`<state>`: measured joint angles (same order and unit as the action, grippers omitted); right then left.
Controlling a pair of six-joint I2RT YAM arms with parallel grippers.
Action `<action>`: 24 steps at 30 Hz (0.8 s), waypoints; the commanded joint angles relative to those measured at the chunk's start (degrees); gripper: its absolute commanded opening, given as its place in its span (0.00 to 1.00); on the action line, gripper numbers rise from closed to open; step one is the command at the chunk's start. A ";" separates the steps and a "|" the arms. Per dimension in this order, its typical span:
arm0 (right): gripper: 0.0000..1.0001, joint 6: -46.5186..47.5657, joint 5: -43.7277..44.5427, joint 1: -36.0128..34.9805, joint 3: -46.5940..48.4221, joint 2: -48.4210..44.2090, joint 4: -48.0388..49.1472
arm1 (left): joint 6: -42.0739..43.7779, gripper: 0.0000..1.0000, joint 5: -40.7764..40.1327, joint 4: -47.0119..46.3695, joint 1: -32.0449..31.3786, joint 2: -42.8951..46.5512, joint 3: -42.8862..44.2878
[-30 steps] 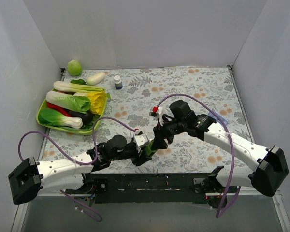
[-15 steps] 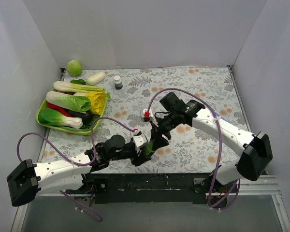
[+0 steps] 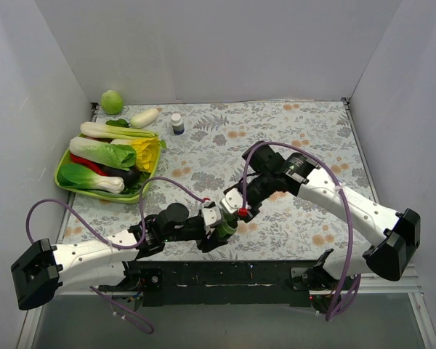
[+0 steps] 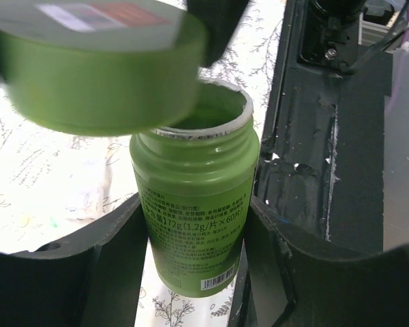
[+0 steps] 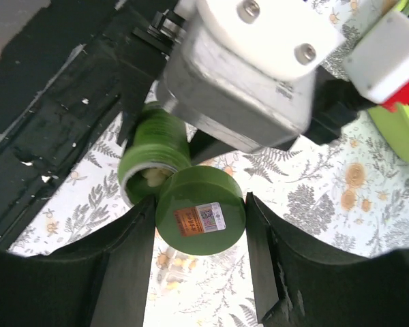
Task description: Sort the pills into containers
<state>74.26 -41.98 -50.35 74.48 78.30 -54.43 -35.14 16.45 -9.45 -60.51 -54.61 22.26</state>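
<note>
My left gripper (image 3: 224,230) is shut on a green pill bottle (image 4: 194,197), held by its body between both fingers. The bottle's mouth is open, and pale pills (image 5: 148,176) show inside. My right gripper (image 3: 241,209) is shut on the bottle's green cap (image 5: 201,211). It holds the cap just off the mouth, partly over it. The cap also fills the upper left of the left wrist view (image 4: 95,61). Under the cap, on the cloth, a blurred clear strip, the containers (image 5: 172,266), shows the cloth's orange flowers. I cannot make it out in the top view.
A green tray (image 3: 62,178) of vegetables sits at the far left. A dark blue white-capped bottle (image 3: 177,123), a green round fruit (image 3: 112,101) and a pale vegetable (image 3: 144,117) stand at the back left. The black base plate (image 3: 225,273) runs along the near edge. White walls enclose three sides.
My right wrist has turned at the bottle's top and its forearm has swung. The cap now sits off the mouth. My left arm has hardly moved.
</note>
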 commanded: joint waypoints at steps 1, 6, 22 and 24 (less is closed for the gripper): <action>0.05 4.58 0.67 0.16 2.16 -1.66 1.97 | 1.39 0.00 3.15 -1.18 -0.31 1.00 -0.12; 0.05 -3.40 1.55 2.44 2.42 -2.36 5.82 | 1.39 0.00 2.19 0.40 -0.22 1.78 0.15; 0.17 -35.32 9.89 43.13 -9.09 5.42 22.25 | -1.16 0.00 -2.38 -4.16 -0.31 6.18 -2.13; 0.18 -35.94 12.87 45.95 -7.60 9.30 22.97 | -2.74 0.00 -3.96 -7.50 -0.22 6.88 -3.10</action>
<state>44.18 -35.48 -8.93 66.15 81.56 -36.91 -35.48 15.81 -9.98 -60.64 -50.22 20.71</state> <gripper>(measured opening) 0.570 0.507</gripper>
